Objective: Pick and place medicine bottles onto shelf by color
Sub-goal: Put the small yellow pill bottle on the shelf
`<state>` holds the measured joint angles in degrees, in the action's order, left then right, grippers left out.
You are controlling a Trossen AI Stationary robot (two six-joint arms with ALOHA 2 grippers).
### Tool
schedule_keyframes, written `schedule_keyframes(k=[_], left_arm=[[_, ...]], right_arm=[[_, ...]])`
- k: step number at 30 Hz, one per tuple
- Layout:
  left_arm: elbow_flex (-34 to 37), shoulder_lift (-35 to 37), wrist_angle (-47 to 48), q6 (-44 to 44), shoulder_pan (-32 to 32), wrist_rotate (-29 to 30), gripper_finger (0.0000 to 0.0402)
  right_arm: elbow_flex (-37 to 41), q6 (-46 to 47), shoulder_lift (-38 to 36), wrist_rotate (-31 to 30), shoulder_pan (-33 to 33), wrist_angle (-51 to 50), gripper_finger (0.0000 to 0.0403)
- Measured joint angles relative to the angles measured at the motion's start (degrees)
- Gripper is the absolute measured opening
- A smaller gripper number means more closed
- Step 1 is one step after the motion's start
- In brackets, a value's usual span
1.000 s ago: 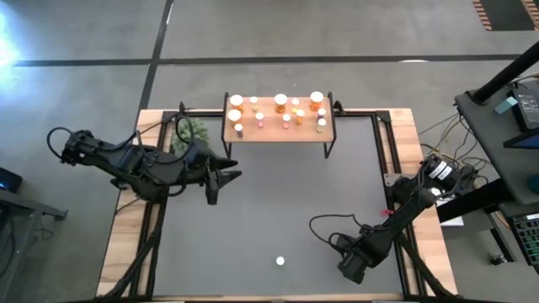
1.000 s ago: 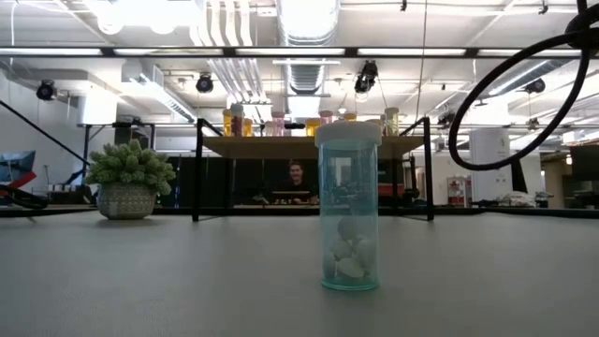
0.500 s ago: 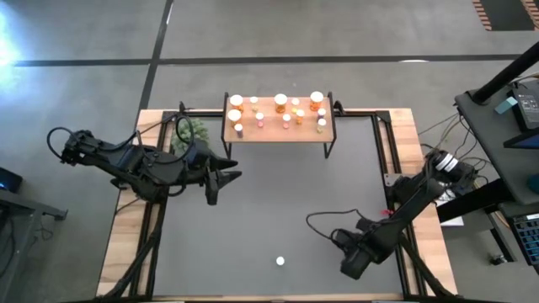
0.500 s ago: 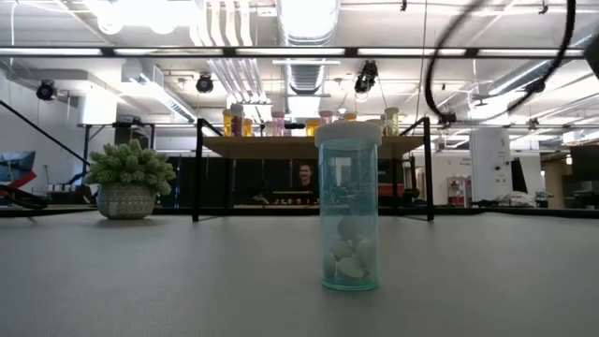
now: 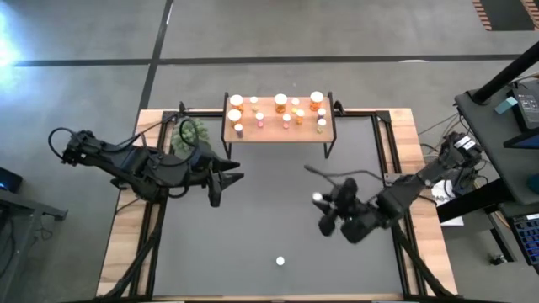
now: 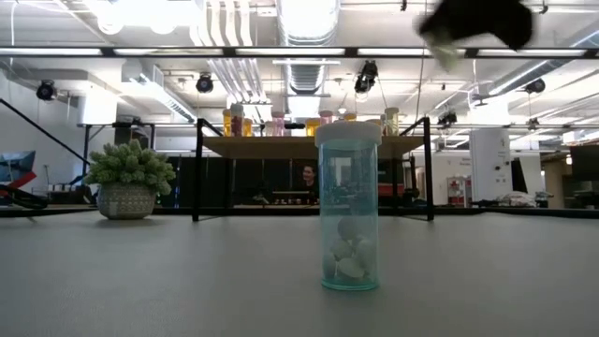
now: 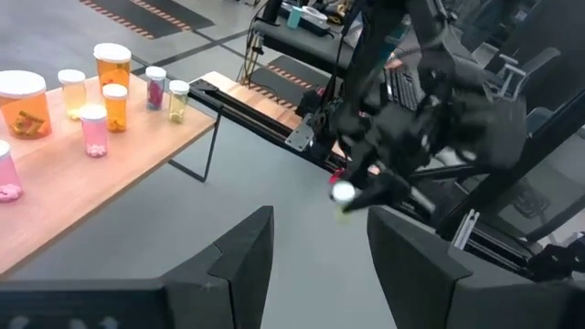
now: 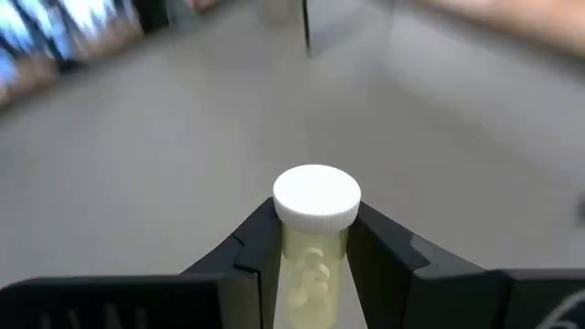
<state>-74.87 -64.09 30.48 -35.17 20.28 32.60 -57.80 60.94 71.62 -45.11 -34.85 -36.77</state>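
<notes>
Your right hand (image 5: 321, 204) is hanging above the mat (image 5: 253, 227), right of centre and in front of the shelf (image 5: 278, 128). It is pinching a yellow-green bottle (image 8: 313, 239); in the right wrist view the two fingers (image 8: 259, 242) are pressing on either side of the body, just under the white cap. The left wrist view is showing the same bottle as a white-capped spot at the tip of that hand (image 7: 352, 194), clear of the mat.

Your left hand (image 5: 217, 181) is waiting over the mat's left part, just right of the plant (image 5: 192, 132), and is pointing toward the middle. Its fingers (image 7: 239, 256) are standing spread, with nothing between them.

A teal bottle (image 6: 348, 208) is standing upright and alone on the mat, near the front edge; from above you are seeing only its white cap (image 5: 280, 261). It is well apart from both hands.

The shelf is sitting at the back of the surface. On it, orange, pink and yellow-green bottles are standing upright, all white-capped. The largest orange ones (image 5: 237, 103) are standing along the back edge, and smaller pink ones (image 5: 259, 119) are nearer the front. You cannot tell from these views how cleanly the colours are grouped.

In the low view a person (image 6: 309, 179) is showing in the room behind the shelf.
</notes>
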Motion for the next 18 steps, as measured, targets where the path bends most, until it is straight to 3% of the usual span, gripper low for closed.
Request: schedule_keyframes(k=[2,9,12,18], left_arm=[[0.0,-0.4,0.0,0.4,0.0,0.0,0.0162],[0.0,-3.7,0.0,13.2,0.0,0.4,0.0162],[0.0,-4.6,0.0,16.4,-0.1,2.2,0.0162],[0.0,-4.1,0.0,21.4,-1.2,8.6,0.0162]], right_arm=[[0.0,-7.8,-1.1,-3.1,2.9,8.1,0.0098],[0.0,-35.7,-1.3,-2.5,13.4,36.4,0.0098],[-0.1,-39.4,-0.9,-2.5,18.5,40.7,0.0098],[-0.1,-38.2,3.1,-2.5,28.0,42.2,0.0098]])
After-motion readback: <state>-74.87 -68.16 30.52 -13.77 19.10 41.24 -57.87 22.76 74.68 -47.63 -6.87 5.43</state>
